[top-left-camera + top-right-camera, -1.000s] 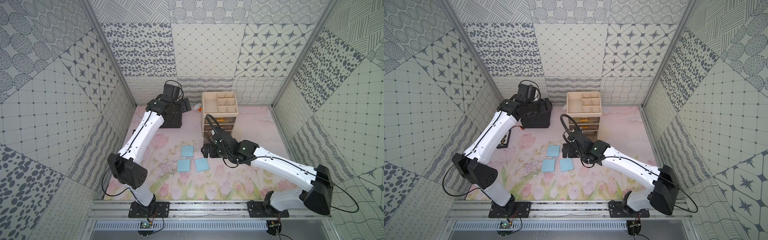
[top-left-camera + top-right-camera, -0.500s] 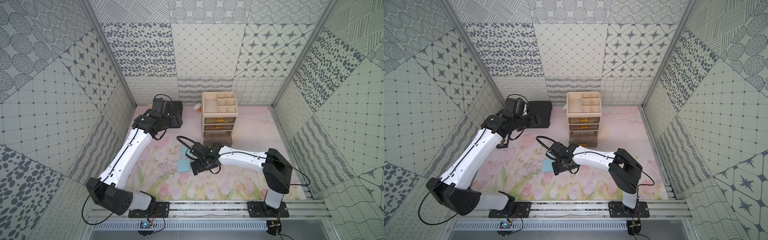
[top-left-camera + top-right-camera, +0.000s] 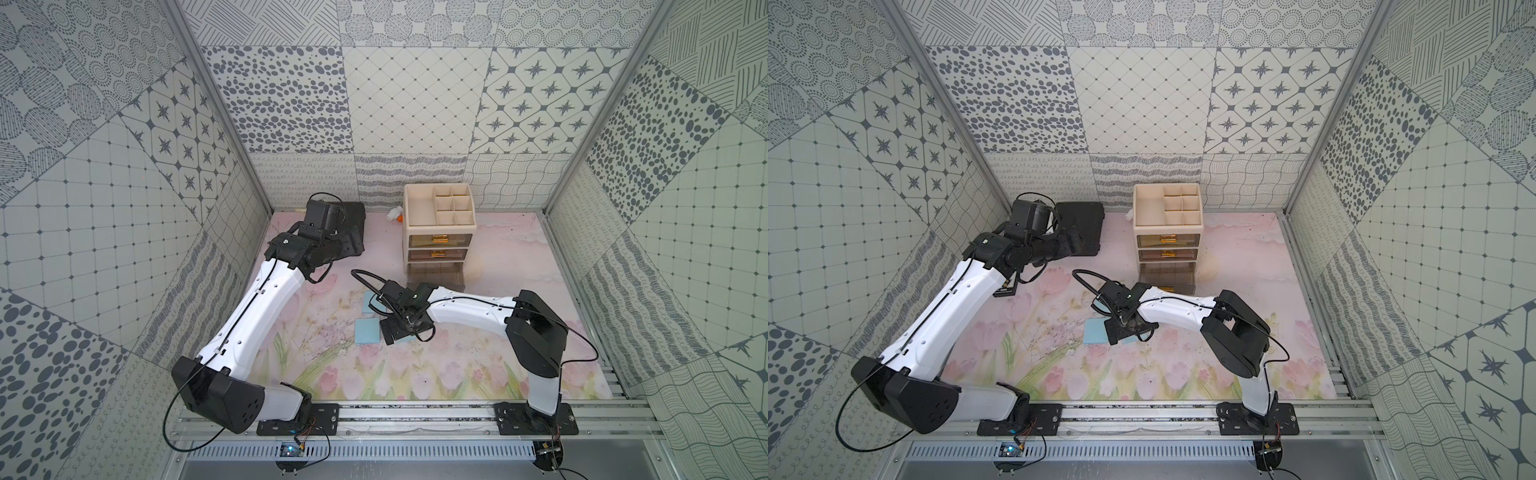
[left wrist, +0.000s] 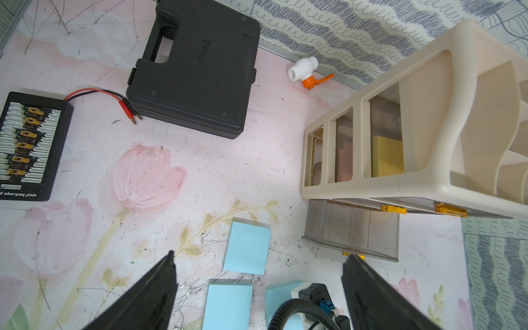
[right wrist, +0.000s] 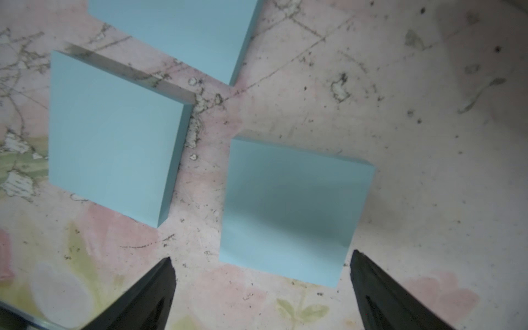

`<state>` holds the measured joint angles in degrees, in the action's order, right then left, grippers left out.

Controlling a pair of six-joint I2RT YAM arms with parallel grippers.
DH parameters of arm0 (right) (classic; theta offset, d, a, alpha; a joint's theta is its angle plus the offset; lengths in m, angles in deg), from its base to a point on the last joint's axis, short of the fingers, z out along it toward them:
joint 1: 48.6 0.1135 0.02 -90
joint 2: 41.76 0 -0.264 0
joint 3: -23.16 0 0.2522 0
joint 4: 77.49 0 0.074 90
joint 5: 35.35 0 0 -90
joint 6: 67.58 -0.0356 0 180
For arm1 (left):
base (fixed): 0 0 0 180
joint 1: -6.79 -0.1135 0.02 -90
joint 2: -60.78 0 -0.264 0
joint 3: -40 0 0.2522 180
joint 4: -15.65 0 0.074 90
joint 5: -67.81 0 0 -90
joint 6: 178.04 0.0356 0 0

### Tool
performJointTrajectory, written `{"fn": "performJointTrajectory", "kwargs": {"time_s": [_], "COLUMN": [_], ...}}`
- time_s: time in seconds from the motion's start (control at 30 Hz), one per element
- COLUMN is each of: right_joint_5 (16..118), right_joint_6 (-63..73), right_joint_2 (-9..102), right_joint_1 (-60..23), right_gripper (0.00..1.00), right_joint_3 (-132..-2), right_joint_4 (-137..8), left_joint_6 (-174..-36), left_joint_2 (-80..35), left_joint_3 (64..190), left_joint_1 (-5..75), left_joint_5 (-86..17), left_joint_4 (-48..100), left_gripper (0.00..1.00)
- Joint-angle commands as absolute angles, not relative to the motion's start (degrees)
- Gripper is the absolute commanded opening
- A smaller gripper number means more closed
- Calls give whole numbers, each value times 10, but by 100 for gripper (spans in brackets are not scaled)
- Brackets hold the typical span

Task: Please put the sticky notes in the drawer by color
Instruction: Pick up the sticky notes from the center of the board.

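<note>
Three blue sticky notes (image 5: 294, 211) lie flat on the bench (image 3: 498, 353) before the drawer cabinet (image 3: 438, 245), edges slightly askew to it. Right jaws gape over one; left jaws gape empty beside the cabinet.

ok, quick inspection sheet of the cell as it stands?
Surface: floral mat, scuffed, print cracked.
Job's things: three blue sticky notes lie apart on the mat; yellow notes inside the top drawer of the cabinet; bottom drawer pulled out, looks empty.
Clutter: black case, charging board, white valve.
Jaws: left jaws open, holding nothing; right jaws open, low over one blue note.
Cables: red-black leads loose beside the case; black hose looped at the right wrist.
Surroundings: patterned wall panels; nothing else seen.
</note>
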<state>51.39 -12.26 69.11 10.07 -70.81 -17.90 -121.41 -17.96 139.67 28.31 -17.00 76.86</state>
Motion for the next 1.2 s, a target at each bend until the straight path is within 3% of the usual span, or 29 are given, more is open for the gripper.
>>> {"fn": "performJointTrajectory", "kwargs": {"time_s": [0.0,1.1,1.17], "right_joint_5": [513,474,477], "right_joint_6": [-111,-141,-143], "right_joint_2": [700,773,775], "right_joint_1": [97,91,91], "right_gripper": [99,100,95], "right_joint_3": [-722,-745,-746], "right_joint_4": [-180,-163,-163], "left_joint_6": [-1201,-1194,-1195], "left_joint_2": [-182,-169,-169], "left_joint_3": [1410,1392,1391], "left_joint_1": [275,264,263], "left_joint_5": [-153,-142,-143], "left_joint_4": [779,772,771], "left_gripper": [93,92,92]}}
